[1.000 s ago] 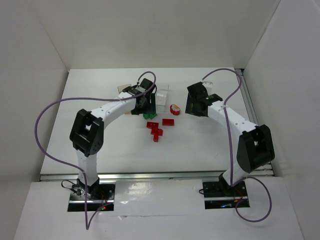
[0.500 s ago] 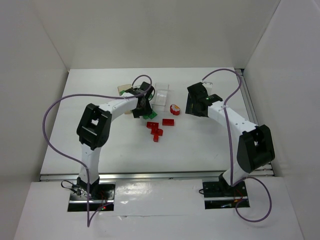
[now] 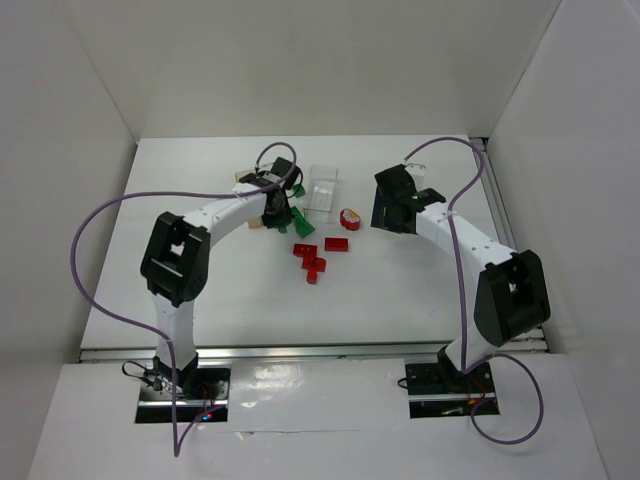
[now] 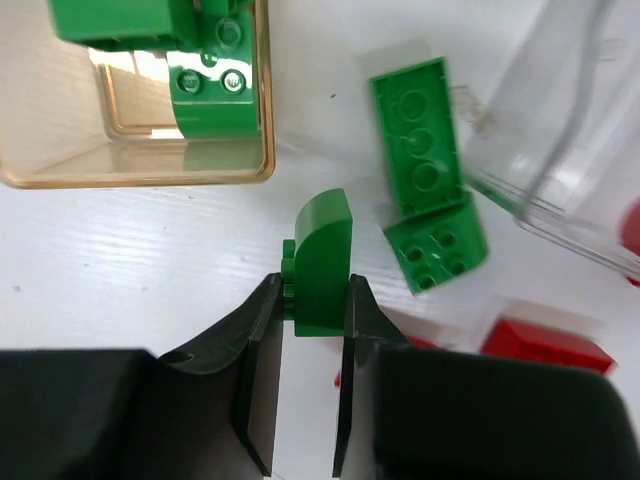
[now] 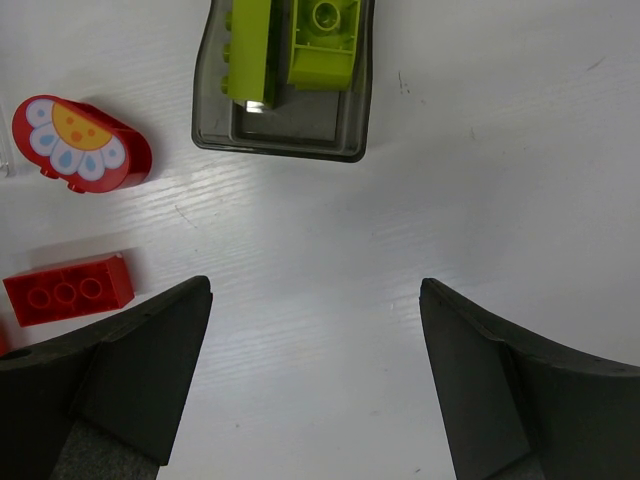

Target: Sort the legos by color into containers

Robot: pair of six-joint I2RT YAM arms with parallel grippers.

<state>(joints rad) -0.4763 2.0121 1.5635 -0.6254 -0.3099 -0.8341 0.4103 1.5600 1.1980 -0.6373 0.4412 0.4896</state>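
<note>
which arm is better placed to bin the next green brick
Left: the left hand is shut on a curved green brick, near the box holding green bricks. The right hand is open and empty by the yellow-green box.

A: On my left feed I've got a green curved brick [image 4: 320,260] and a green long brick [image 4: 418,140]; the amber-tinted box [image 4: 130,180] shows more green inside.

B: On my right feed, yellow-green bricks [image 5: 325,45] in a smoky grey box [image 5: 280,150], a plain red brick [image 5: 68,288], and a red rounded brick [image 5: 80,145] printed with white petals, orange centre, pale blue drops.
</note>
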